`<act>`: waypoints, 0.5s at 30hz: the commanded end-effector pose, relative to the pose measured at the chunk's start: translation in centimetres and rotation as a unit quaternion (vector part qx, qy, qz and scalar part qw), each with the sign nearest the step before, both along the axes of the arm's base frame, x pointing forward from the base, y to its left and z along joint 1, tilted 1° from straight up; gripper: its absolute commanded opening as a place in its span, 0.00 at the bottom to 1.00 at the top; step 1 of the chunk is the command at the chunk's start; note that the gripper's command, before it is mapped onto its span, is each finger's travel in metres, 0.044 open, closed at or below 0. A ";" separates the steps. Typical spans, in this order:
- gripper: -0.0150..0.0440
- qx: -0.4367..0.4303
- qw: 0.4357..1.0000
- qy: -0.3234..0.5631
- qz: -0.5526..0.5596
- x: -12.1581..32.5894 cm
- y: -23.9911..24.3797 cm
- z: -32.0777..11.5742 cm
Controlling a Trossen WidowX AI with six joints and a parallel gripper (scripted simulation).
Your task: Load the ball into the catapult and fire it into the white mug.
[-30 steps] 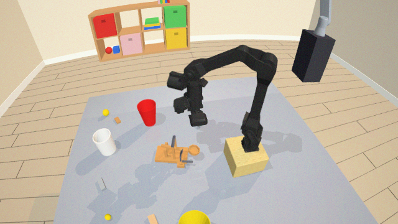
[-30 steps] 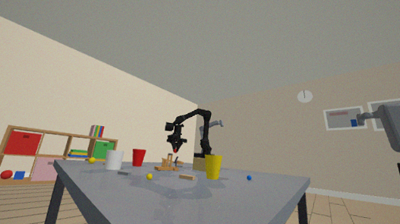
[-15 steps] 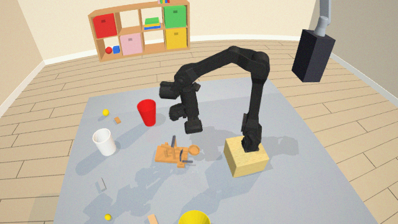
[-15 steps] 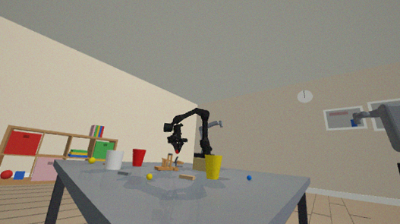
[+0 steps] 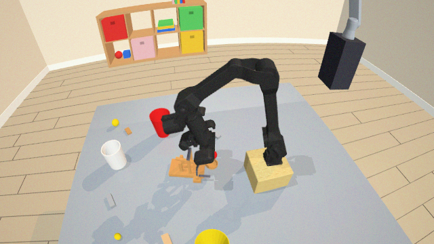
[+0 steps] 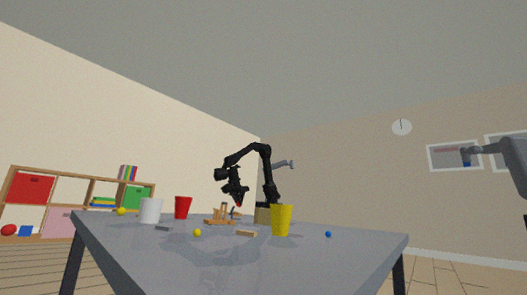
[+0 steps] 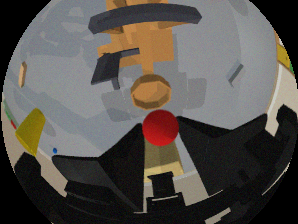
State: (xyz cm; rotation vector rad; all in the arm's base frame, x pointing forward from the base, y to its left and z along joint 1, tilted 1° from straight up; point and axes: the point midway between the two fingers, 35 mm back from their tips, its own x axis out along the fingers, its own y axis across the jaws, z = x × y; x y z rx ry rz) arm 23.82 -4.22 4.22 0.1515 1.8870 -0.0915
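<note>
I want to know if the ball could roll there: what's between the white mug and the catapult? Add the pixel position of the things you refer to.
In the top view, just bare tabletop and a bit of shadow lie between the white mug (image 5: pixel 116 159) (image 6: pixel 150 211) and the catapult (image 5: pixel 176 171) (image 6: pixel 219 222).

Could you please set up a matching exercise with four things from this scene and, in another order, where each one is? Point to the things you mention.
1. Red ball (image 5: pixel 215 154) (image 6: pixel 238 204) (image 7: pixel 160 128)
2. Catapult (image 5: pixel 180 167) (image 6: pixel 216 222) (image 7: pixel 160 45)
3. Robot arm's base (image 5: pixel 273 156)
4. Blue ball (image 6: pixel 328 234) (image 7: pixel 55 150)

A. on a pale yellow block (image 5: pixel 271 181) (image 6: pixel 262 216)
B. between the gripper's fingers
C. right of the yellow cup (image 5: pixel 211 237) (image 6: pixel 280 220) (image 7: pixel 31 131), exterior view
D. between the white mug (image 5: pixel 114 156) (image 6: pixel 150 210) and that block, top view

1-B; 2-D; 3-A; 4-C
</note>
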 end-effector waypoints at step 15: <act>0.25 -0.002 1.000 0.007 -0.009 0.2 0.2 -2.2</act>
